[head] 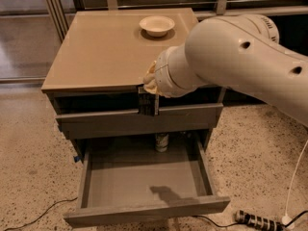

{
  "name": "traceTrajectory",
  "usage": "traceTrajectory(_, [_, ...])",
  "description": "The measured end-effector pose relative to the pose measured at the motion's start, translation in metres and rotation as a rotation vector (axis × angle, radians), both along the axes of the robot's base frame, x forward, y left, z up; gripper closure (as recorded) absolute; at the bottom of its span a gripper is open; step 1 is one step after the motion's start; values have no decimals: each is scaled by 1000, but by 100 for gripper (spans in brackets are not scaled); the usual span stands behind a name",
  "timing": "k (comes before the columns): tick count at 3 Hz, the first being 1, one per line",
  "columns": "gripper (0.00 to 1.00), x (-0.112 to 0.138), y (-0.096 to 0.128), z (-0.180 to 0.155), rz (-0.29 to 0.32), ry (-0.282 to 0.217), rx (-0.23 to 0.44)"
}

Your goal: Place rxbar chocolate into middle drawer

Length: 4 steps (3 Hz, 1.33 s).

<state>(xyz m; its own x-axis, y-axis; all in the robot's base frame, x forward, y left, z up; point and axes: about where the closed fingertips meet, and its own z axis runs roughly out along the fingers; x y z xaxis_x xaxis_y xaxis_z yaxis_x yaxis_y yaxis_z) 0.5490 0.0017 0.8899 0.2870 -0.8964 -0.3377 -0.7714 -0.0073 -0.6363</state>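
My gripper (pixel 148 105) hangs from the big white arm at the front edge of the tan cabinet top (pixel 96 52). It is shut on the rxbar chocolate (pixel 147 101), a small black wrapper with white marks that hangs upright in front of the upper grey drawer front (pixel 96 121). The middle drawer (pixel 144 177) is pulled wide open below. Its grey floor lies directly under the bar, and the arm's shadow falls on it.
A round cream bowl (pixel 157 25) sits at the back of the cabinet top. A small light can (pixel 161 142) stands at the back of the open drawer. A power strip (pixel 255 219) and cables lie on the speckled floor at the right.
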Motion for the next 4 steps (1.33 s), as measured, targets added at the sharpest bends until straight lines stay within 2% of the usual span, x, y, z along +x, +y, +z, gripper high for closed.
traceTrajectory(1, [100,6,-3,-24,-3,15,65])
traceTrajectory(2, [100,10,-4,-45,24,46,152])
traceTrajectory(3, [100,12,-5,-72,58,77,186])
traceTrajectory(4, [100,9,-2,-95,89,99,181])
